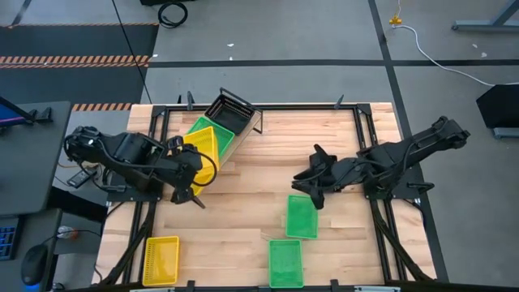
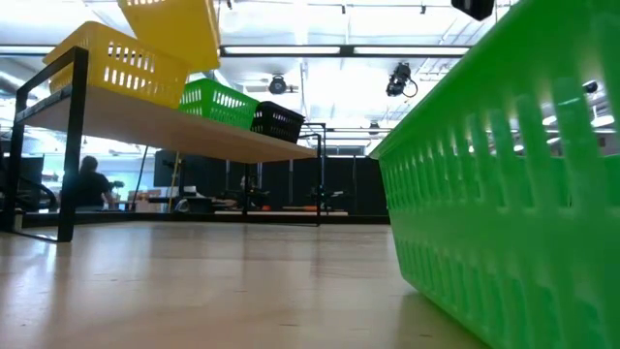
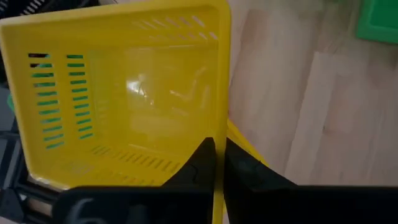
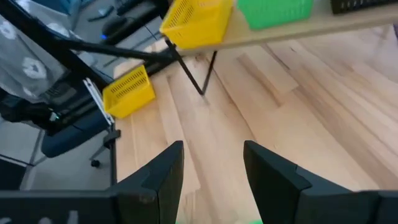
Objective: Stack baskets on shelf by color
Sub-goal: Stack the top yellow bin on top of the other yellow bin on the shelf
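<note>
Mid-task: left gripper (image 3: 219, 163) pinched shut on a yellow basket's (image 1: 203, 146) rim over the shelf (image 2: 194, 131) – right gripper (image 4: 211, 168) open, empty. Two green baskets (image 1: 302, 217) – one yellow (image 1: 160, 259) – left on table.

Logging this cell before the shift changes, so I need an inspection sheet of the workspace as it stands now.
Surface: light-wood tabletop, bare in the middle.
Job's things: shelf carries a yellow basket, a green basket and a black basket; a lifted yellow basket hangs tilted over the yellow one; two loose green baskets and one loose yellow basket lie on the table.
Clutter: nothing seen.
Grippers: left pincer shut on the lifted basket's rim; right pincer open over a loose green basket.
Cables: white cable on the floor.
Surroundings: person seated far behind.
</note>
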